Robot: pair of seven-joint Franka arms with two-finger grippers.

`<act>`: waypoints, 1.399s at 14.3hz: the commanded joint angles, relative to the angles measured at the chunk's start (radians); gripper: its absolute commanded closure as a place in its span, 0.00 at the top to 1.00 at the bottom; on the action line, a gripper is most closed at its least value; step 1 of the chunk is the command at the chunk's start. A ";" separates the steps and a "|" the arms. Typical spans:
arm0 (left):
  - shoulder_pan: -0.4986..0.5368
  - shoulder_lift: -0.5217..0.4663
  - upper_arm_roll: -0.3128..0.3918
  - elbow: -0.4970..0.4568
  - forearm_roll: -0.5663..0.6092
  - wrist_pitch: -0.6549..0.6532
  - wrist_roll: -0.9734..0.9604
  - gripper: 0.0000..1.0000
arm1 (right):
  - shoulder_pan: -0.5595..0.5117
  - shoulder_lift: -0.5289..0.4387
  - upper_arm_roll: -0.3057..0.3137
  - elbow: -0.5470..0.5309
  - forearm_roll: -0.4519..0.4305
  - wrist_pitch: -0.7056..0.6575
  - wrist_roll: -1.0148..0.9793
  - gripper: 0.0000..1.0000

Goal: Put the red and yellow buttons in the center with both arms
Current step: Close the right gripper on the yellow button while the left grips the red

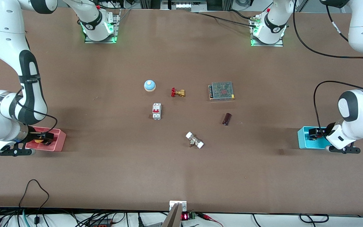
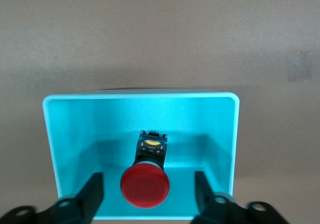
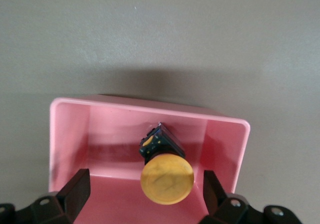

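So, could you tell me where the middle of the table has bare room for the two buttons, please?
Bare brown tabletop lies nearer the front camera than the white-capped fitting, and between the white-and-red breaker and dark cylinder. It is crowded around the blue-and-white bell and brass valve.

Both arms (image 1: pixel 11 104) are sporting glossy white shells with black joint bands, and black cables are looping off the left arm (image 1: pixel 361 116). Black two-finger grippers, and the bases (image 1: pixel 101 30) are glowing green around their metal plates.
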 commanded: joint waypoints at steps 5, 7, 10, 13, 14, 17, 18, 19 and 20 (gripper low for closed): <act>0.005 0.003 0.001 0.005 0.017 0.003 0.016 0.46 | -0.018 0.034 0.008 0.026 0.024 0.030 -0.031 1.00; 0.004 -0.002 0.001 0.010 0.015 -0.004 0.008 0.34 | -0.019 0.041 0.008 0.028 0.024 0.033 -0.031 0.99; 0.004 -0.023 0.001 0.019 0.015 -0.009 0.010 0.28 | -0.018 0.041 0.008 0.026 0.025 0.033 -0.031 0.93; 0.001 -0.077 0.001 0.020 0.017 -0.024 0.013 0.24 | -0.019 0.044 0.008 0.026 0.025 0.031 -0.037 0.91; -0.001 -0.092 0.000 0.023 0.017 -0.043 0.013 0.23 | -0.019 0.044 0.008 0.028 0.025 0.031 -0.042 0.86; -0.007 -0.138 -0.006 0.031 0.015 -0.089 0.007 0.22 | -0.019 0.044 0.008 0.028 0.024 0.031 -0.042 0.73; -0.007 -0.150 -0.011 0.031 0.015 -0.107 0.004 0.22 | -0.021 0.044 0.008 0.029 0.024 0.031 -0.042 0.68; -0.007 -0.160 -0.014 0.031 0.014 -0.121 -0.003 0.22 | -0.021 0.044 0.008 0.029 0.024 0.033 -0.042 0.66; -0.010 -0.169 -0.016 0.031 0.012 -0.139 -0.027 0.22 | -0.021 0.046 0.010 0.029 0.024 0.031 -0.043 0.62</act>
